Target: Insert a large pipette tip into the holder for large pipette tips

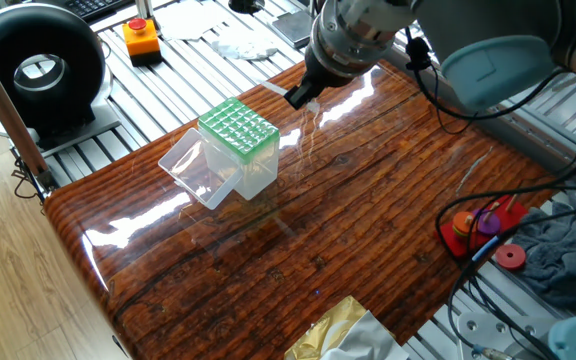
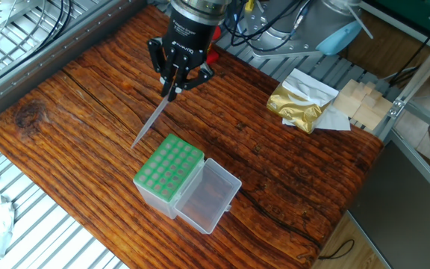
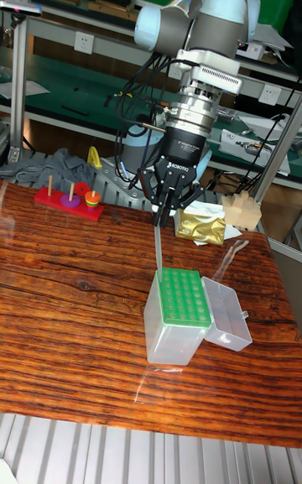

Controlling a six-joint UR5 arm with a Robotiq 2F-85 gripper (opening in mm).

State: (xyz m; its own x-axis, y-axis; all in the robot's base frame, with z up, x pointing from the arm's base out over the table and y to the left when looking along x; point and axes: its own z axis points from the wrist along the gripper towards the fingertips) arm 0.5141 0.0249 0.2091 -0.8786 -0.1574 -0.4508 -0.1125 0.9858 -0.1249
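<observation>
The holder for large pipette tips (image 2: 169, 170) is a clear box with a green grid top, and its clear lid (image 2: 209, 196) hangs open at its side. It also shows in one fixed view (image 1: 238, 128) and in the tall view (image 3: 180, 299). My gripper (image 2: 172, 88) is shut on the thick end of the large pipette tip (image 2: 151, 122). The tip slants down with its point above the wood, just beyond the box's far edge. In the tall view my gripper (image 3: 161, 217) hangs over the box's back edge, with the tip (image 3: 158, 245) nearly upright.
A gold foil bag (image 2: 298, 104) and wooden blocks (image 2: 357, 97) lie at one table end. A red peg toy (image 1: 483, 225) sits on the table near the same edge. An orange button box (image 1: 141, 38) and a black round device (image 1: 38, 70) stand on the metal frame beside the table.
</observation>
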